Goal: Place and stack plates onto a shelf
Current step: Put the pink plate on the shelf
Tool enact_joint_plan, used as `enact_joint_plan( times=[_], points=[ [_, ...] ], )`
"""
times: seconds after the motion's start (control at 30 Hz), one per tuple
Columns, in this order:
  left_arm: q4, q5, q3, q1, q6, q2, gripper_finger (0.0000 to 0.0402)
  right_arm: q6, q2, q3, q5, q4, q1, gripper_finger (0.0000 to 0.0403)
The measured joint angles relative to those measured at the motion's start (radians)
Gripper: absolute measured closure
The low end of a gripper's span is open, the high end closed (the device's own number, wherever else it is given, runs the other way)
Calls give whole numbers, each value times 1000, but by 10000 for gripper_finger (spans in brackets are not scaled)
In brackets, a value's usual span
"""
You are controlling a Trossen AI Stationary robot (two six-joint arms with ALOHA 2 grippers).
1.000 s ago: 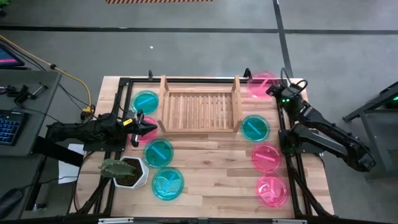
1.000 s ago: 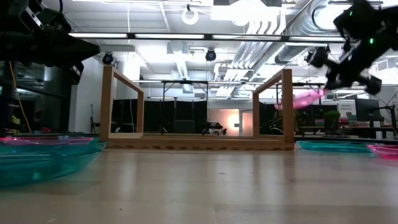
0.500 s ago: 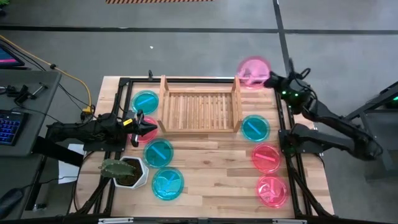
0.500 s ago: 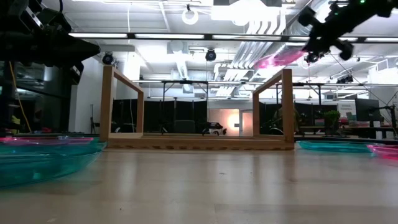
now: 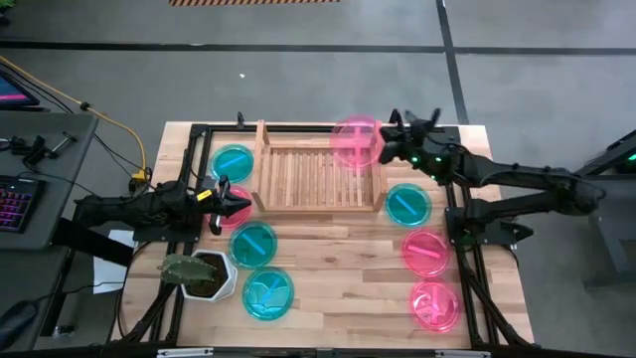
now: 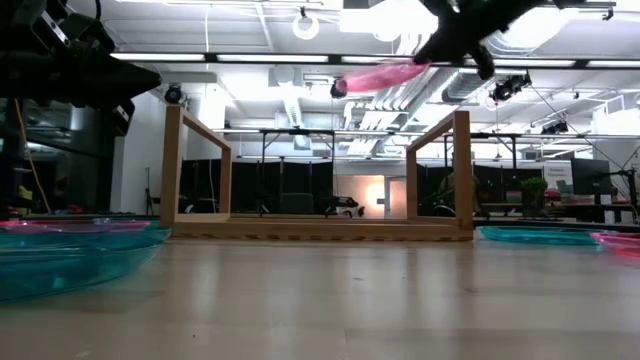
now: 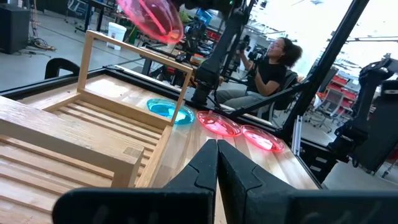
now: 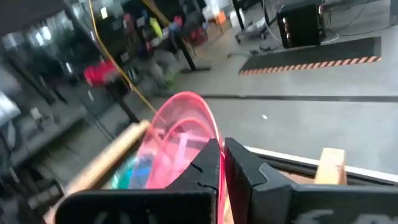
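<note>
My right gripper (image 5: 388, 140) is shut on a pink plate (image 5: 356, 142) and carries it high above the right rail of the wooden shelf (image 5: 318, 171); the low view shows the plate (image 6: 380, 76) well above the shelf (image 6: 318, 228). My left gripper (image 5: 237, 206) is shut and waits left of the shelf, above another pink plate (image 5: 235, 217). Teal plates (image 5: 233, 161) (image 5: 253, 242) (image 5: 267, 293) (image 5: 407, 204) and pink plates (image 5: 425, 252) (image 5: 435, 303) lie flat on the table. My right gripper pinches the pink plate's rim (image 8: 210, 144) between its two fingers (image 8: 244, 169), on the plate's right-hand side. The fingers come roughly level from the table's right. The plate is lifted clear and slightly tilted, its free side a little lower.
A white hexagonal plant pot (image 5: 204, 274) stands near the table's left near corner. A black frame (image 5: 457, 214) runs along the table's sides. A seated person (image 7: 270, 65) shows beyond the table in the left wrist view. Bare wood lies in front of the shelf.
My right gripper has risen and swung from the table's far right corner toward the left, carrying the pink plate up and over to the shelf's right rail. The plate has stayed in its hold throughout.
</note>
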Motion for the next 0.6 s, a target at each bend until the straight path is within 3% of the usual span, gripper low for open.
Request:
enact_joint_plan(
  times=[0.3,0.6],
  points=[
    [0,0,0,0,0,0,401,-93,302,370,-13,-396,23,403],
    [0,0,0,0,0,0,401,-138,495,466,-18,-521,21,403]
  ],
)
